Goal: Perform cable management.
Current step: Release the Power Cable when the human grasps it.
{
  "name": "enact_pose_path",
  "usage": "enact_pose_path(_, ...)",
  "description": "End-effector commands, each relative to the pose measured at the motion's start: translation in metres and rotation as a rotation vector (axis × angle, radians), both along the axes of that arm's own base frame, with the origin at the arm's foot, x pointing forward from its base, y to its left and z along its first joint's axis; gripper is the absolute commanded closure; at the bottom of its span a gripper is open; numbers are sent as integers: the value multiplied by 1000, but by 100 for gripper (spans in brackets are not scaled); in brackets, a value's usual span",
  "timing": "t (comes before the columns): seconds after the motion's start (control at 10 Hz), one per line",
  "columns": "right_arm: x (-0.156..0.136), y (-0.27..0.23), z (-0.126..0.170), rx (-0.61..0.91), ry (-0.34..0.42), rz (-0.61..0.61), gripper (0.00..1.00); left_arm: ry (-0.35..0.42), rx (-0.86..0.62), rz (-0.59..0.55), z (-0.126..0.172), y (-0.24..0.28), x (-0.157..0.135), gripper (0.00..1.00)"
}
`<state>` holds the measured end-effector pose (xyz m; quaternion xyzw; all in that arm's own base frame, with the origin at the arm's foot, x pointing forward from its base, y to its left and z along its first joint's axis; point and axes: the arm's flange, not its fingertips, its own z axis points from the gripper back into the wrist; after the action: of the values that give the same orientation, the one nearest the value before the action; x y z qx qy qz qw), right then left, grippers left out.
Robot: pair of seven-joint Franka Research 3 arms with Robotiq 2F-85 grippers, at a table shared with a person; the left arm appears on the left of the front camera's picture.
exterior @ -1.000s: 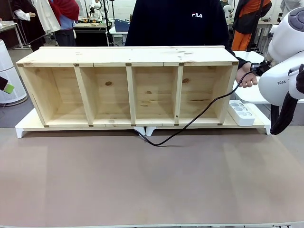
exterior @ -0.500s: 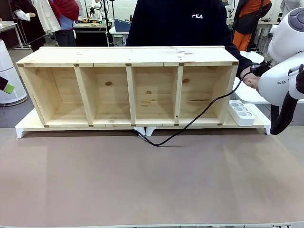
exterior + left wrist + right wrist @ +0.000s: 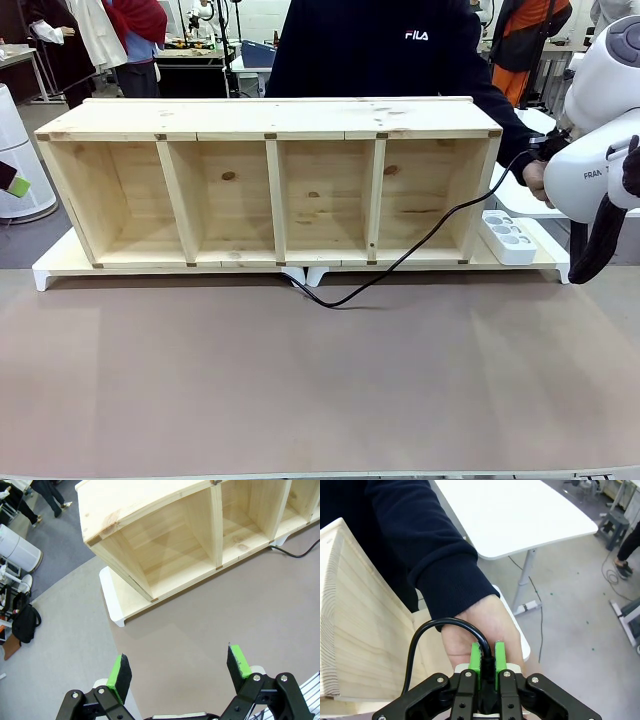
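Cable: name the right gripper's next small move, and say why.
Probably draw back slowly, once the person lets go. The right gripper is shut on the cable, against the person's hand, beside the power strip.

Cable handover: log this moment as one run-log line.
right pincer: shut on cable | person's hand: behind plug end | left pincer: open, above table | cable slack: runs under shelf
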<state>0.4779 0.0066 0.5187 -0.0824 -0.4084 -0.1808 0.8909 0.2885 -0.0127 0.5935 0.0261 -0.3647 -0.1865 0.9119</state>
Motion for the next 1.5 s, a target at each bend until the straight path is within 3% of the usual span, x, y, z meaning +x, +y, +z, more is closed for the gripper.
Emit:
enact_pose_path(0.0, 1, 0, 2, -1, -2, 1, 86, 0, 1, 2, 0, 0, 0, 0)
enact_pose_path(0.3, 0, 0, 0, 0, 0, 0, 86, 0, 1, 2, 0, 0, 0, 0)
enact_pose_path(0.4, 0, 0, 1, 10, 21, 3, 68, 0, 1, 2, 0, 0, 0, 0)
enact_pose_path(0.5, 0, 0, 1, 6, 19, 10, 66, 0, 1, 2, 0, 0, 0, 0)
enact_pose_path(0.6, 1, 0, 2, 0, 26, 12, 48, 0, 1, 2, 0, 0, 0, 0)
enact_pose_path(0.7, 1, 0, 4, -6, 28, 11, 46, 0, 1, 2, 0, 0, 0, 0)
enact_pose_path(0.8, 0, 0, 5, -9, 29, 14, 28, 0, 1, 2, 0, 0, 0, 0)
enact_pose_path(0.9, 0, -1, 6, -9, 26, 16, 27, 0, 1, 2, 0, 0, 0, 0)
enact_pose_path(1.0, 0, -1, 7, -7, 24, 16, 8, 0, 1, 2, 0, 0, 0, 0)
enact_pose_path(1.1, 0, -1, 7, -7, 25, 18, 7, 0, 1, 2, 0, 0, 0, 0)
enact_pose_path(1.2, -1, 0, 6, -61, -41, 6, 0, 0, 1, 2, 0, 0, 0, 0)
enact_pose_path(1.3, 0, 0, 0, -7, 8, 4, 0, 0, 1, 2, 0, 0, 0, 0)
enact_pose_path(1.4, 0, 0, 0, -7, 8, 4, 0, 0, 1, 2, 0, 0, 0, 0)
